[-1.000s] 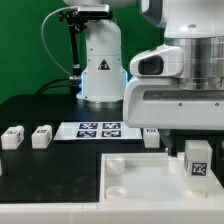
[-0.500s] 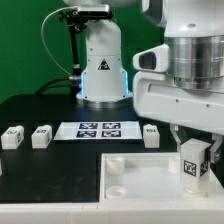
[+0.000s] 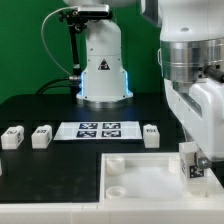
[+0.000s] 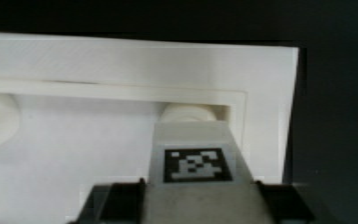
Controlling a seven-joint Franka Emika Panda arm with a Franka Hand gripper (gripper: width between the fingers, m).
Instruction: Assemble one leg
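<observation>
My gripper (image 3: 193, 160) is shut on a leg (image 3: 196, 166), a small white block with a black-and-white tag, and holds it at the near-right corner of the large flat white square piece (image 3: 140, 180). In the wrist view the leg (image 4: 197, 150) runs out from between my dark fingers (image 4: 119, 205), its tip at a round corner socket (image 4: 194, 110) of the white piece (image 4: 87, 110). Whether the tip is inside the socket I cannot tell. Three more legs stand on the black table: two at the exterior view's left (image 3: 12, 137) (image 3: 41, 136) and one by the marker board (image 3: 151, 135).
The marker board (image 3: 97, 130) lies flat behind the white piece. The robot base (image 3: 102, 65) stands at the back. Another round socket (image 3: 115, 161) shows on the white piece's near-left corner. The table is black (image 3: 30, 165).
My gripper with the leg has stayed at the near-right corner of the white piece. The arm's body has turned.
</observation>
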